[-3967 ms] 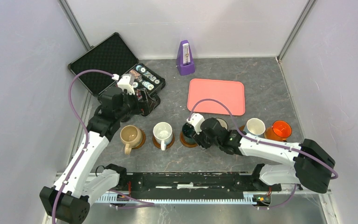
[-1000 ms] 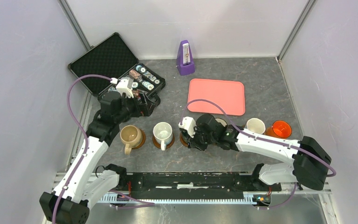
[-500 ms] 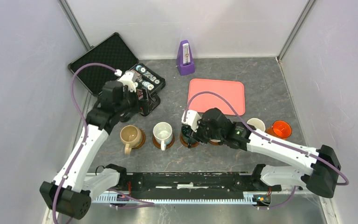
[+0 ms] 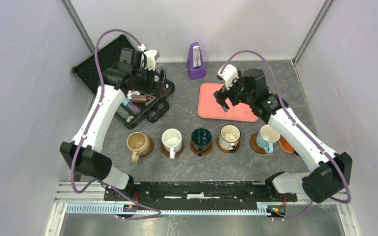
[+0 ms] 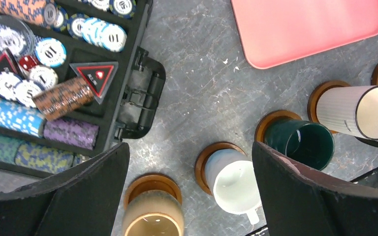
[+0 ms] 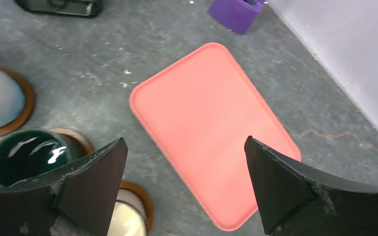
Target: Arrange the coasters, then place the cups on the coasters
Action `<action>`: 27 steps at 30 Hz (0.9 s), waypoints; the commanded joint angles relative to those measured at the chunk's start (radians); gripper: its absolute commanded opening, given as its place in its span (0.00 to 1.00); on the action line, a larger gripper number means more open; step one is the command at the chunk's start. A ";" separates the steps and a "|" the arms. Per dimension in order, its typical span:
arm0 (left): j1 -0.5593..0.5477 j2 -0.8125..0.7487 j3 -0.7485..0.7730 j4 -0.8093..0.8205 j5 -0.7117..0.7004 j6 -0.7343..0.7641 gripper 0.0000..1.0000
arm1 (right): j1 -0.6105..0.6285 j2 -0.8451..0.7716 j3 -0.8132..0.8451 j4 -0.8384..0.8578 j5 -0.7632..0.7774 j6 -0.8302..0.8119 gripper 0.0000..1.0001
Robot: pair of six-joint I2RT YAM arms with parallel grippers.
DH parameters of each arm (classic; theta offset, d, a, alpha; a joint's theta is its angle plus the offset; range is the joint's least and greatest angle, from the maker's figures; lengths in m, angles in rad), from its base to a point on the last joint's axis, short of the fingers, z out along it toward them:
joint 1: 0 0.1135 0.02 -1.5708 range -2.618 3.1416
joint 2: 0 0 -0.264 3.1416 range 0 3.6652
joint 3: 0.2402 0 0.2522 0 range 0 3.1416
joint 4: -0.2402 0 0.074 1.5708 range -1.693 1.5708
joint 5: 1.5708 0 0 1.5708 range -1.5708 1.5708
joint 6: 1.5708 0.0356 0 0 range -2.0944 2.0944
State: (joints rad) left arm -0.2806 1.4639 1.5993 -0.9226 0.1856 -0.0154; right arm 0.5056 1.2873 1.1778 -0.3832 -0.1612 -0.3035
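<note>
Six cups stand in a row, each on a brown coaster (image 4: 149, 147): tan cup (image 4: 138, 142), white cup (image 4: 172, 139), dark green cup (image 4: 201, 138), cream-white cup (image 4: 229, 133), light blue cup (image 4: 266, 136) and orange cup. The orange cup (image 4: 285, 144) is mostly hidden behind my right forearm. My left gripper (image 4: 156, 82) hangs open over the chip case; its wrist view looks down on the tan cup (image 5: 152, 221) and white cup (image 5: 234, 181). My right gripper (image 4: 228, 102) is open and empty above the pink tray (image 6: 211, 123), with the dark green cup (image 6: 24, 156) at the left.
An open black case of poker chips (image 4: 142, 93) lies at the back left. A purple metronome (image 4: 195, 61) stands by the back wall. The pink tray (image 4: 246, 96) lies behind the row of cups. Grey walls close in both sides.
My right gripper opened, let go of the dark green cup on its coaster, and rose back over the pink tray. My left arm lifted and swung back over the chip case.
</note>
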 commanded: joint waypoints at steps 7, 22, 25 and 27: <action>0.096 0.312 0.400 -0.352 0.131 0.118 1.00 | -0.395 0.201 0.204 -0.107 -0.330 -0.139 0.98; 0.320 0.203 0.144 -0.191 0.071 0.105 1.00 | -0.684 0.382 0.182 -0.155 -0.204 -0.266 0.98; 0.320 0.184 0.128 -0.179 0.085 0.103 1.00 | -0.661 0.482 0.244 -0.154 -0.150 -0.226 0.94; 0.320 0.180 0.135 -0.179 0.080 0.098 1.00 | -0.634 0.530 0.264 -0.143 -0.111 -0.205 0.91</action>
State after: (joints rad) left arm 0.0414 1.7042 1.7279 -1.1530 0.2630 0.0681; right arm -0.1677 1.7386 1.3689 -0.5396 -0.3634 -0.5461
